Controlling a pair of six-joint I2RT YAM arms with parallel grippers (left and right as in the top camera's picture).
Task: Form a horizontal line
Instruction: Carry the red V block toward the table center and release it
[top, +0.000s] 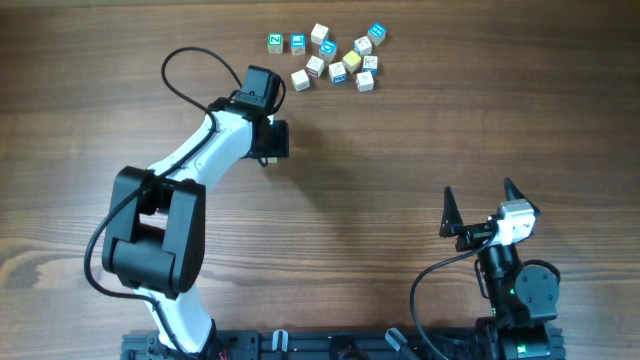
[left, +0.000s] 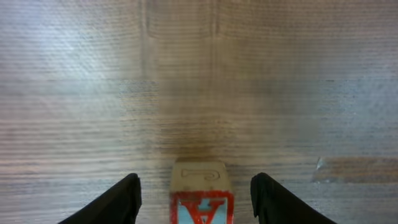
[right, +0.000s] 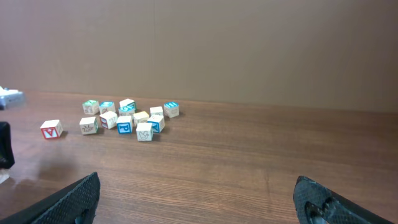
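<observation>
A small letter block (left: 202, 205) (light, stiff, likely easiest pinched across 2 flat sides) sits between the left gripper's (left: 196, 182) parted jaws, away from the block pile (top: 335, 56); the right gripper's (top: 479, 190) jaws are wide apart too.

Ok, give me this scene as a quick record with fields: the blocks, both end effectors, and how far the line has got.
table: bare wood
cluster: about a dozen letter blocks bunched at the far edge, in no line
separate block: red A block, on the table apart from the cluster
left end effector: open, one finger on each side of the red A block, gaps showing on both sides
right end effector: open, holding nothing, near its base, far from the blocks
line: not yet formed
</observation>
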